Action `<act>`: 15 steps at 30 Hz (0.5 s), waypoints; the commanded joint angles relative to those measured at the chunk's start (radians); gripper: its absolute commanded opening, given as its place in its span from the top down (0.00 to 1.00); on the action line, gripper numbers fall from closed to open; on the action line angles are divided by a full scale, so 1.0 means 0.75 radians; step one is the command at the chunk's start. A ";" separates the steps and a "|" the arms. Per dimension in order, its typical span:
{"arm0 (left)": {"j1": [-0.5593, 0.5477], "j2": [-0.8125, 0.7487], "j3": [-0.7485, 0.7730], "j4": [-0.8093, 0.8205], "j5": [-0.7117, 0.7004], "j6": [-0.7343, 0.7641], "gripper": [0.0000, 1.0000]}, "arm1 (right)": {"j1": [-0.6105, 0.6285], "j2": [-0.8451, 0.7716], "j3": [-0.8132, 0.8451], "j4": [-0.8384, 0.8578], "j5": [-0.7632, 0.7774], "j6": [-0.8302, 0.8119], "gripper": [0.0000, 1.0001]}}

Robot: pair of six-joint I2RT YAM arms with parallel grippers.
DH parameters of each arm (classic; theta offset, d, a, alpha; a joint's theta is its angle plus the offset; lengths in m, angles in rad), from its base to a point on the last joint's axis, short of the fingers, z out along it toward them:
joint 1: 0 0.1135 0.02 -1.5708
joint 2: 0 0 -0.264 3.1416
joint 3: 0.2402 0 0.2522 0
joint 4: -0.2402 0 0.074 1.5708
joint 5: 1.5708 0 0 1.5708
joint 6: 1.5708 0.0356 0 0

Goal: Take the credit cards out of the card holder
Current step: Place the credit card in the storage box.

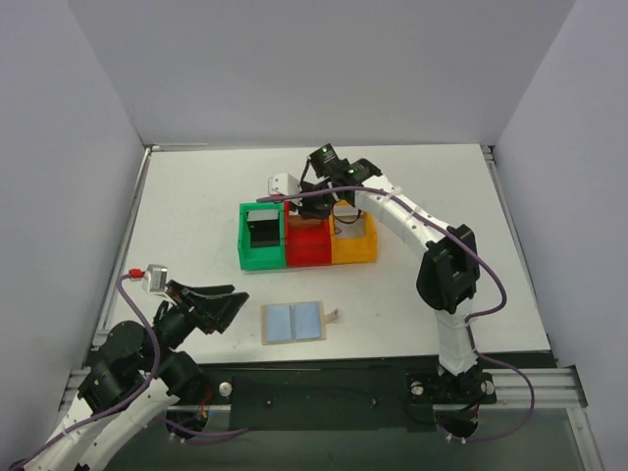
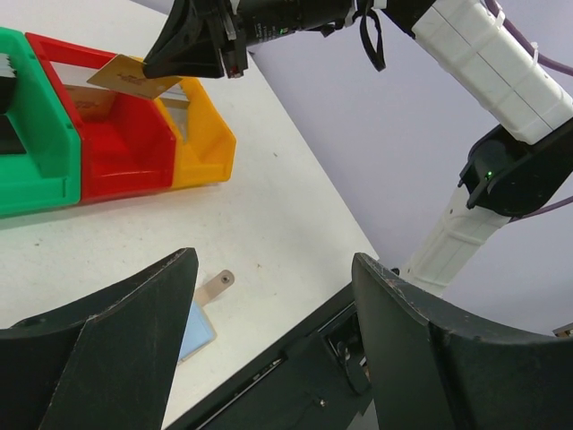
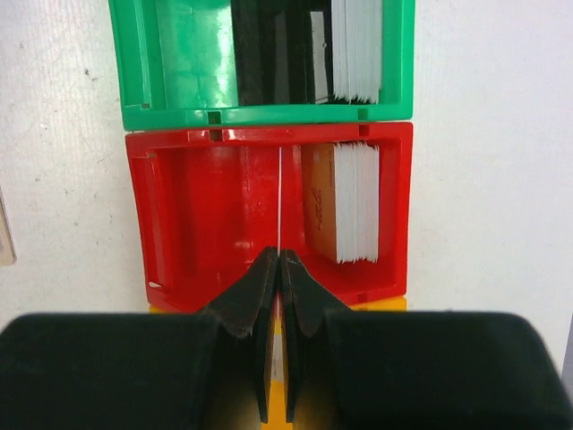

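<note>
The card holder lies open and flat on the table, showing two light blue panels and its snap tab. My left gripper hovers just left of it, open and with nothing in it. My right gripper is shut on a tan credit card above the row of bins. In the right wrist view the credit card shows edge-on between the shut fingertips, over the red bin, left of a standing stack of cards.
Three bins stand side by side mid-table: green, red and orange. The green bin holds a black item and a stack of white-edged cards. Grey walls close in the table on three sides.
</note>
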 commanded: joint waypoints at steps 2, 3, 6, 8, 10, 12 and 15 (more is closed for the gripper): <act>0.001 -0.064 -0.005 -0.012 -0.035 0.027 0.20 | 0.015 0.044 -0.002 -0.010 -0.040 -0.111 1.00; 0.003 -0.062 -0.009 -0.016 -0.044 0.029 0.20 | 0.017 0.050 -0.006 -0.008 -0.042 -0.120 1.00; 0.003 -0.051 -0.017 -0.010 -0.048 0.033 0.20 | 0.017 0.075 -0.014 -0.008 -0.022 -0.132 1.00; 0.003 -0.035 -0.017 0.004 -0.042 0.037 0.20 | 0.019 0.093 -0.010 -0.008 0.001 -0.142 1.00; 0.001 -0.015 -0.011 0.013 -0.037 0.049 0.20 | 0.019 0.108 -0.008 -0.006 0.009 -0.152 1.00; 0.001 0.032 -0.001 0.017 -0.033 0.066 0.20 | 0.015 0.122 -0.002 -0.002 0.013 -0.165 1.00; 0.003 0.057 0.001 0.033 -0.033 0.072 0.20 | 0.015 0.153 0.012 -0.002 0.036 -0.185 1.00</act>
